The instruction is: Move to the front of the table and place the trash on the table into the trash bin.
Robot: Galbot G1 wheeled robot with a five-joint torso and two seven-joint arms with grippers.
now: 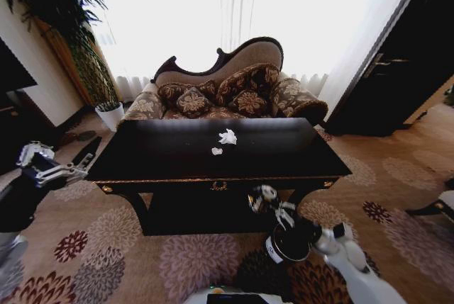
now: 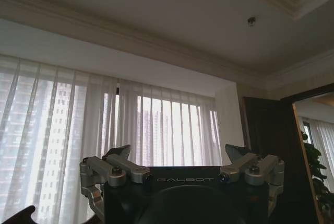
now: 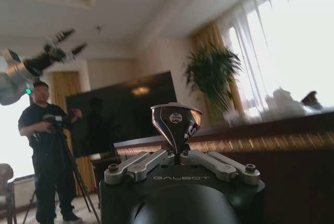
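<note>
The black table (image 1: pixel 177 166) stands right in front of me, with two white paper balls of trash on it, a larger one (image 1: pixel 228 136) and a smaller one (image 1: pixel 217 151). My right gripper (image 1: pixel 265 200) hangs below the table's front edge, just above the dark trash bin (image 1: pixel 291 242). It is shut on a dark shiny wrapper (image 3: pixel 176 121). Both paper balls show on the table top (image 3: pixel 292 130) beyond it. My left gripper (image 1: pixel 60 169) is raised off the table's left end, open and holding nothing (image 2: pixel 177 153).
A patterned sofa (image 1: pixel 227 91) sits behind the table. A white plant pot (image 1: pixel 110 115) stands at the back left and a dark door (image 1: pixel 404 63) at the right. Carpet lies free on both sides of the table.
</note>
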